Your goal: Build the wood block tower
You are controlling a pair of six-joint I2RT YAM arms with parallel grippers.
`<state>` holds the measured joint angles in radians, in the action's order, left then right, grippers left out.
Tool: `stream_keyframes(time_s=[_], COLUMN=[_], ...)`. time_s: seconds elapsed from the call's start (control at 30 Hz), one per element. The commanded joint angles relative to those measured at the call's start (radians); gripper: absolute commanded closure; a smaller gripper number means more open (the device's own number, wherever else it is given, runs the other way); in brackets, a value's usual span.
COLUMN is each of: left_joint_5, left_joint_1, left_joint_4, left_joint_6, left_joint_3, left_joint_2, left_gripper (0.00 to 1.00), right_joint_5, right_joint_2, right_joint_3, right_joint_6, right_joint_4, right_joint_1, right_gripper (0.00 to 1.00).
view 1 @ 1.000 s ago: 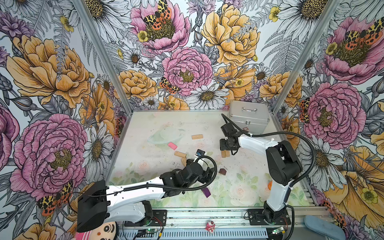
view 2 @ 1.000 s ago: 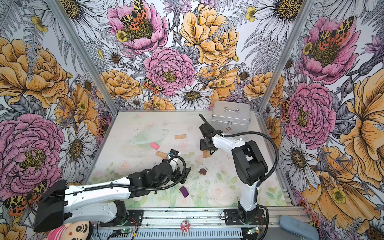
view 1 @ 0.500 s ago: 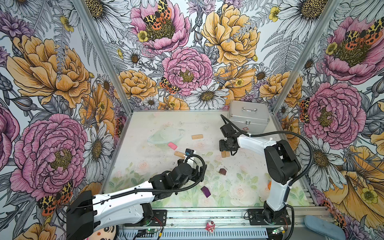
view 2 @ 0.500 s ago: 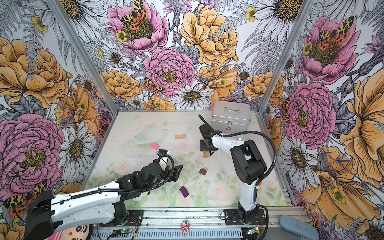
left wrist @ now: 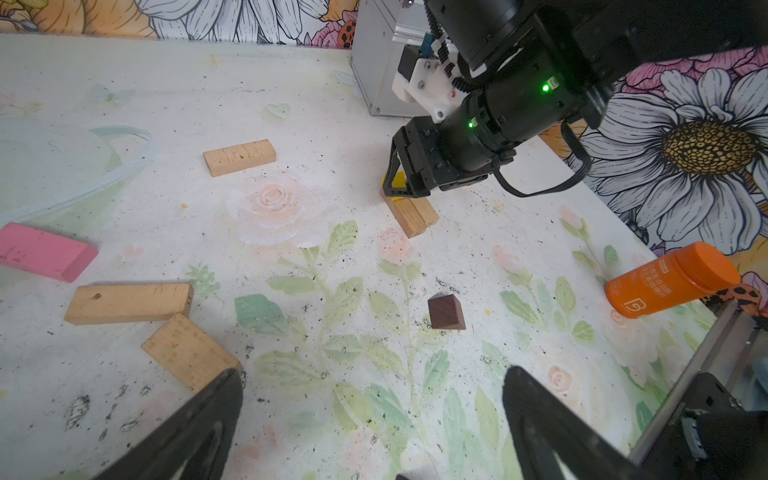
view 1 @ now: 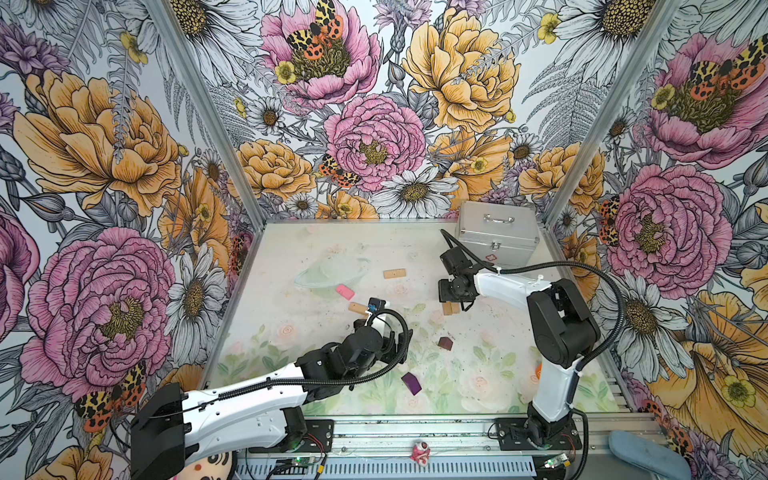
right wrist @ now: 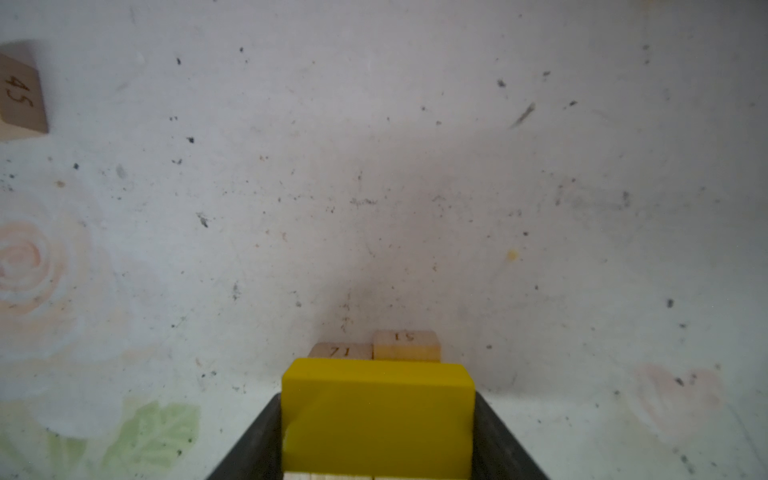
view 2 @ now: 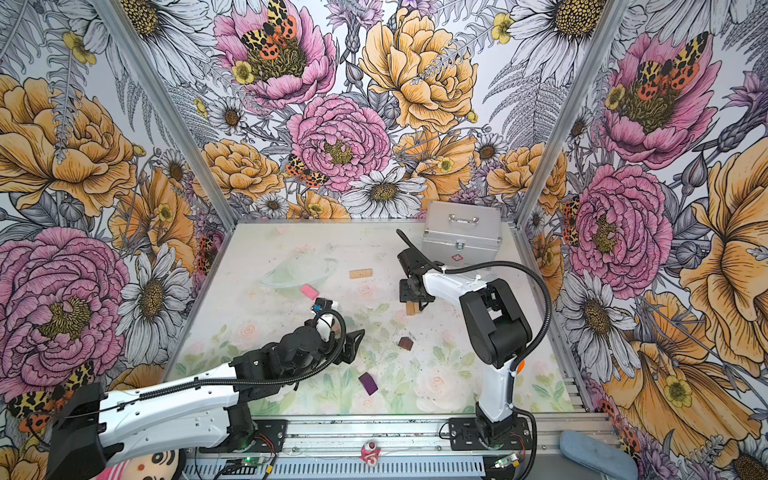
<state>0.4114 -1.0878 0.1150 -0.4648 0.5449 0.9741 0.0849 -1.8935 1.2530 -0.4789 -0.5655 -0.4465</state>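
The right pincer [left wrist: 397, 189] is closed on the yellow block [right wrist: 378, 415], with 1 black finger pressed on each side of it. The yellow block is crosswise on top of 2 tan blocks [left wrist: 411, 216]. These sit side by side, touching, on the worktop [view 1: 291, 257]. This small stack is the tower, 2 layers high. In both top views it stands toward the back right, near the silver case [view 1: 498, 237].

The left pincer [left wrist: 370, 415] is wide open and holds nothing. It hangs over the middle of the worktop. The dark-brown block [left wrist: 446, 311] lies alone between it and the tower, well apart from both. In both top views a purple block [view 1: 411, 383] lies near the front, close to the left arm.

More blocks lie flat on the left side. There is a pink block [left wrist: 41, 251]. Near it are 2 other tan blocks [left wrist: 129, 302], just beside each other. A lone tan block [left wrist: 240, 157] lies farther back. An orange bottle [left wrist: 665, 280] is by the right edge of the worktop.
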Motion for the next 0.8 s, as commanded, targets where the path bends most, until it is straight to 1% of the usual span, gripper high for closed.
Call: stream_keyframes(time_s=[0.0,0.07,0.17,0.3,0.37,0.57,0.77], left_joint_5=[0.023,0.023,0.023,0.026,0.027,0.056,0.099], left_joint_1=[0.009,0.009,0.01,0.009,0.009,0.008,0.011], left_joint_4=[0.0,-0.001,0.002,0.004,0.012,0.032,0.088], left_joint_6=[-0.006,-0.006,-0.006,-0.005,-0.007,-0.012,-0.041], left_joint_3=[-0.014,-0.013,-0.011,-0.008,-0.003,-0.015,-0.034], left_joint_2=[-0.017,-0.015,-0.015,-0.014,-0.017,-0.049,-0.112], left_gripper=[0.01,0.01,0.01,0.01,0.01,0.01,0.01], right_joint_5=[0.006,0.008,0.01,0.013,0.015,0.037,0.05], right_joint_2=[-0.015,-0.011,-0.003,0.009,0.025,0.083,0.124], right_joint_3=[0.011,0.008,0.006,0.004,-0.003,0.016,0.044], right_joint_6=[0.002,0.002,0.003,0.012,0.015,0.025,0.024], right_joint_4=[0.009,0.009,0.009,0.004,0.003,-0.041,-0.073], right_joint_1=[-0.006,-0.006,-0.007,-0.008,-0.01,-0.026,-0.054], right_gripper=[0.33,0.29,0.2,0.13,0.12,0.12,0.12])
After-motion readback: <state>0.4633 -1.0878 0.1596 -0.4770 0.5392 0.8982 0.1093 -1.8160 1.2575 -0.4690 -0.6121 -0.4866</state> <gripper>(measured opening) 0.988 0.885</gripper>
